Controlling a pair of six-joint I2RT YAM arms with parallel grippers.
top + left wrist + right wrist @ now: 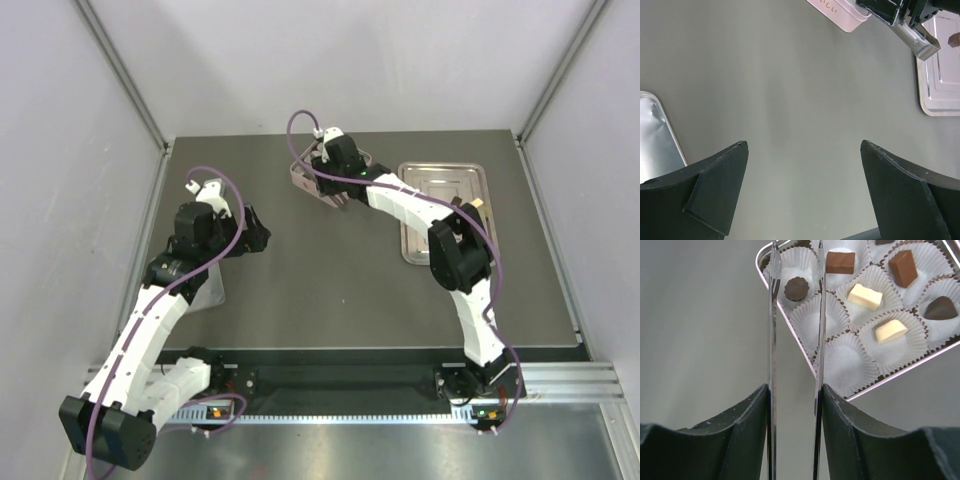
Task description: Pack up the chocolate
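Seven small brown and cream chocolates [865, 296] sit in pleated white paper cups [850, 365] ahead of the right hand [795, 390] — clamped on thin steel tongs [772, 340] flanking the round dark piece [796, 288]; left hand [804, 145] gapes, farther off

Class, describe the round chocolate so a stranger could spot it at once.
Look in the box of white paper cups. The round chocolate lies in the cup between the tweezers' tips. It alone is a dark fluted disc.
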